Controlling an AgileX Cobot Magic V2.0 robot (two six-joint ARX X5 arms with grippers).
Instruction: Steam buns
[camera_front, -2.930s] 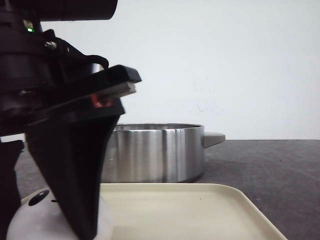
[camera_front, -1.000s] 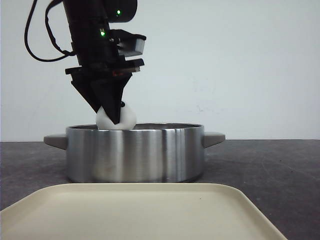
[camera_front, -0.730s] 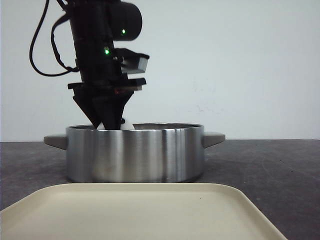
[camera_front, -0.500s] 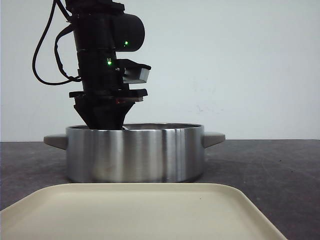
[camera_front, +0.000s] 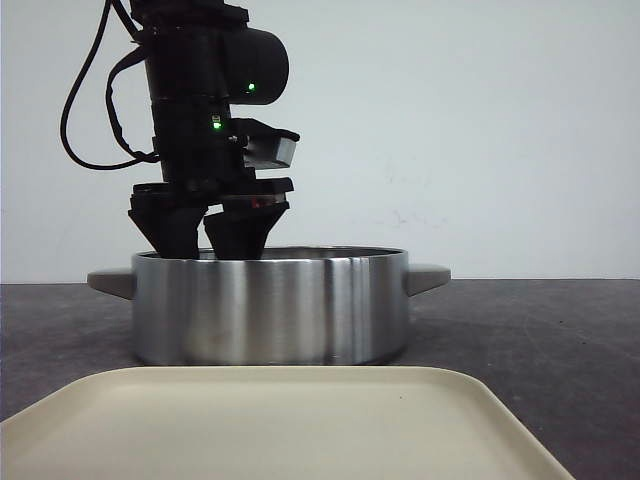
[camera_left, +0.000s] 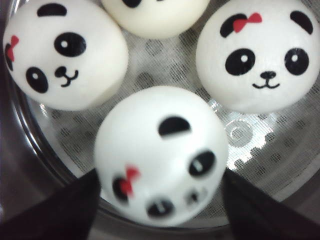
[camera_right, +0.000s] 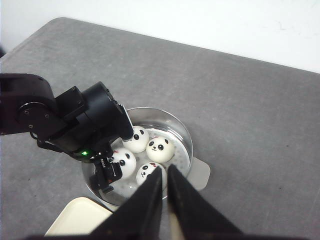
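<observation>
Left claw (camera_front: 207, 238) spread wide, dipped into round stainless-steel steamer pot (camera_front: 270, 305) on dark grey table (camera_front: 540, 330), straddling nearest blurred bun without touching. Four white panda-faced buns (camera_right: 145, 150) on perforated liner inside; hidden by pot wall from front, one cut off in left wrist view. Right claw (camera_right: 165, 192) nearly pressed together, empty, high above pot. Cream plastic tray (camera_front: 300, 420) in foreground, cropped.

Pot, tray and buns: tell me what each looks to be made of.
The pot looks like brushed stainless steel: streaky vertical reflections on its wall, with matte grey handles, perhaps plastic. The tray is matte cream, likely plastic; it shows no shine. The buns are smooth and white with printed panda faces, possibly soft foam or rubber, though the look alone leaves that open.
</observation>
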